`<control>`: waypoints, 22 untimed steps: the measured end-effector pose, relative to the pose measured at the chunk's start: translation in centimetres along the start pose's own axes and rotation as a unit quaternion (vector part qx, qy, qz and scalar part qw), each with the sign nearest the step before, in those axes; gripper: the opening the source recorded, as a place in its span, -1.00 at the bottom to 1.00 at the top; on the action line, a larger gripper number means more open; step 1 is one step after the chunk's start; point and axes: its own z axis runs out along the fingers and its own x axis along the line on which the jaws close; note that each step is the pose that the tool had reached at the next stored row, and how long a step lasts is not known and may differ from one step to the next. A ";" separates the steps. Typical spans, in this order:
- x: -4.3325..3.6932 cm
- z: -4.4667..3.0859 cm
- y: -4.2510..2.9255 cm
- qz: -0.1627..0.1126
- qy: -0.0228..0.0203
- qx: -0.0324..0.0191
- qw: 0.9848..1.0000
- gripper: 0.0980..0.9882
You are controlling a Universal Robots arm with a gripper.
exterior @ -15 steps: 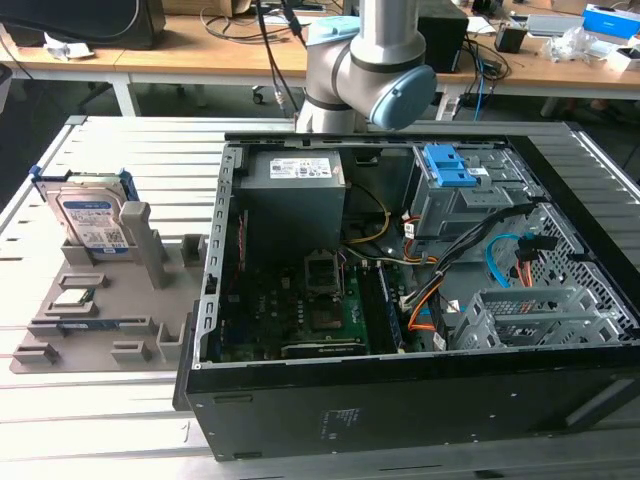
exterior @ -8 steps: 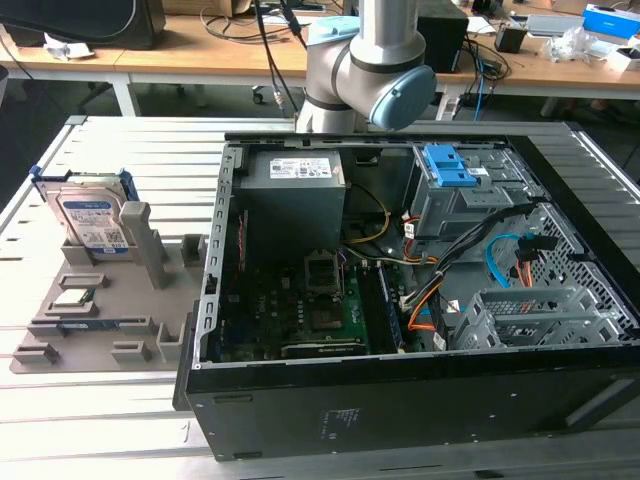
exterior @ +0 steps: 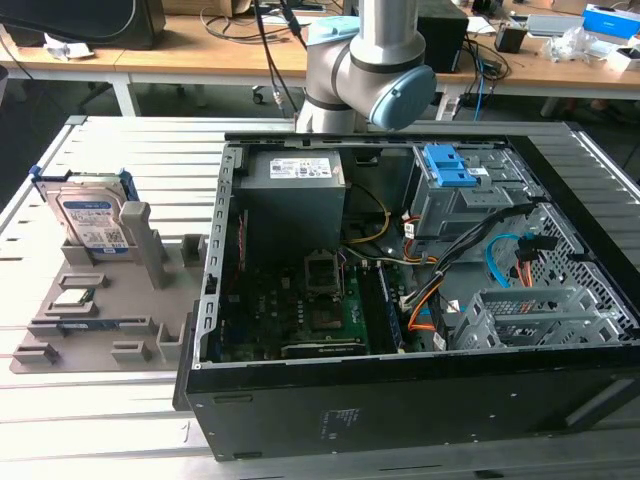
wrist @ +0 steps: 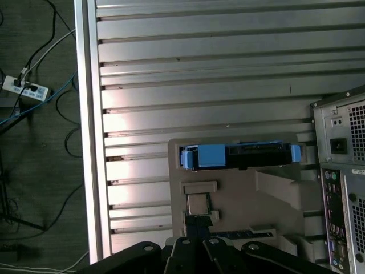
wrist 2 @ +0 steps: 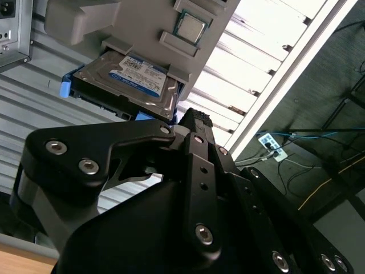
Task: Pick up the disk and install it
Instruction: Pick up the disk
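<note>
Disk (exterior: 90,218): exterior view's left, on edge in holder (exterior: 150,300) — untouched.
Gripper (wrist 2: 195,123): aimed toward it, shut — holding nothing.

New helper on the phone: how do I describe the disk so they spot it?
On the exterior view's left of the open computer case lies a grey parts holder. The disk stands on edge at its far end: silver, blue-and-white label, blue side rails, far bigger than the small square chip nearby.
</note>
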 end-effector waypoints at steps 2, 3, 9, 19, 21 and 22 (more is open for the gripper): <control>0.01 0.00 0.00 0.000 0.000 0.000 1.000 -0.98; 0.01 0.00 0.00 -0.001 0.000 0.000 1.000 -0.98; 0.02 0.00 0.00 -0.049 0.002 -0.001 0.999 -0.98; 0.01 0.00 0.00 -0.138 0.006 -0.003 0.990 -0.98; 0.02 0.00 0.00 -0.147 0.007 -0.003 0.989 -0.98; 0.01 0.00 0.00 -0.155 0.007 -0.004 0.988 -0.98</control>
